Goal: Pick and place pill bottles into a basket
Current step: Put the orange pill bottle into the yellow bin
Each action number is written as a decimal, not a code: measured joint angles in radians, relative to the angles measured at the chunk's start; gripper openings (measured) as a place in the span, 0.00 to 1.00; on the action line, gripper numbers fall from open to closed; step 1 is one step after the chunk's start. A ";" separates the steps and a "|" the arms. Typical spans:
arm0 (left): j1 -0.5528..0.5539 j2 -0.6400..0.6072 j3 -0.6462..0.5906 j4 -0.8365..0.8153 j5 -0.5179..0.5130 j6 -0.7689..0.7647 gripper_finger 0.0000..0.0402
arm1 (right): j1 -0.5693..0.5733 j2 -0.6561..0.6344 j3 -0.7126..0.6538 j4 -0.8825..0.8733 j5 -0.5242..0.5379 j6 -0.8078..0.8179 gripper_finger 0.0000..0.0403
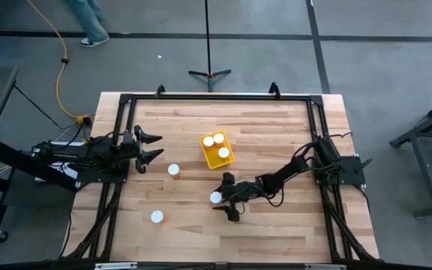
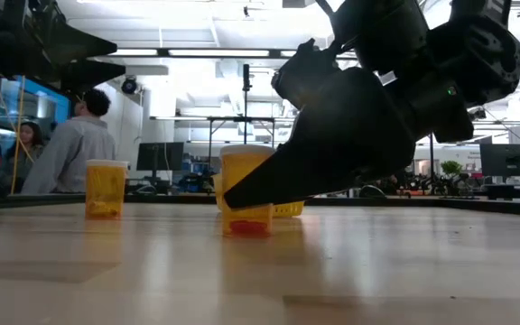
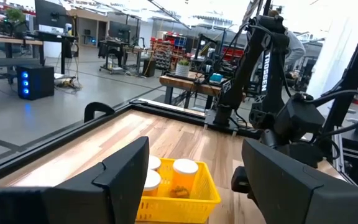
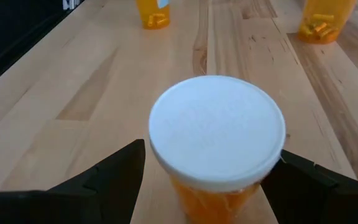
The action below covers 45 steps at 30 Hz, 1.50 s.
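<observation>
Straddling a pill bottle (image 4: 217, 140) near the tabletop's middle, right hand (image 1: 226, 196) spread, nothing pinched yet. Yellow basket (image 1: 226, 157) close behind, holding three bottles. Closing off-center could topple it. Left hand (image 1: 150, 146) spread, idle near the left edge.

A small bright yellow rectangular plastic basket (image 1: 217, 151) is set slightly askew, with three white-capped orange pill bottles (image 1: 214, 140) held upright inside. Three more white-capped bottles (image 1: 173, 170) are stood upright apart on the wooden counter (image 1: 276, 232).
</observation>
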 joint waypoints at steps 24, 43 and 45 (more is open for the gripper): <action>0.000 0.000 0.000 0.000 0.000 0.000 0.73 | 0.000 0.000 0.000 0.000 0.003 -0.001 0.49; 0.000 0.000 0.000 0.000 0.001 -0.001 0.73 | -0.046 -0.070 0.045 -0.040 -0.042 -0.068 0.48; 0.000 0.000 0.000 -0.001 0.002 -0.001 0.73 | -0.060 -0.097 0.048 -0.087 -0.028 -0.072 0.48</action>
